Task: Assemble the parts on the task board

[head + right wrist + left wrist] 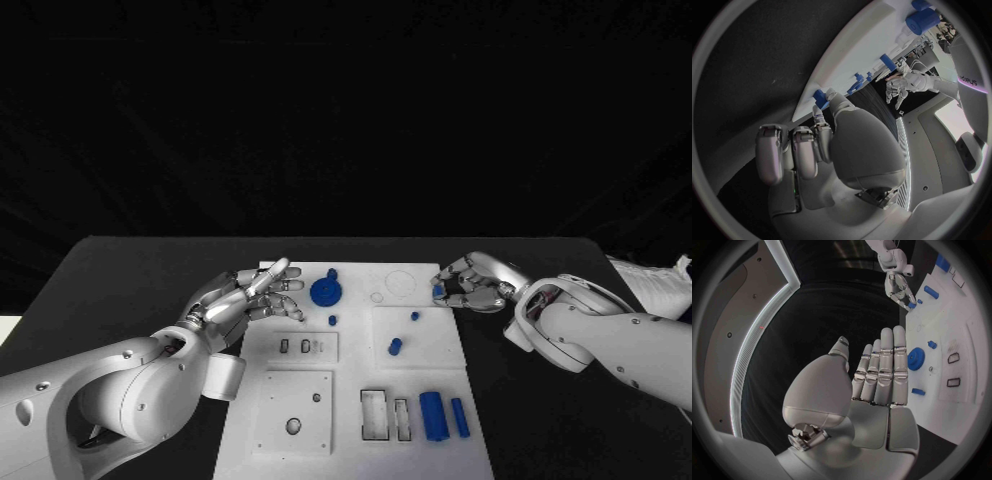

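Observation:
The white task board (433, 360) lies in the middle of the black table. A blue gear (327, 291) stands near its far end, with small blue pegs (394, 346) around it. My left hand (253, 295) hovers over the board's left far corner, fingers straight and holding nothing; the gear (916, 359) lies just past its fingertips (891, 340). My right hand (470, 284) is curled at the board's right far edge, and its thumb and a finger pinch a small blue part (437, 291). The right wrist view shows this part (820, 97) at the thumb tip, against the board's edge (861, 55).
Two blue bars (444, 416) lie at the board's near right, beside rectangular slots (374, 415). A square plate with holes (296, 410) sits at the near left. White paper (663, 280) lies at the table's right edge.

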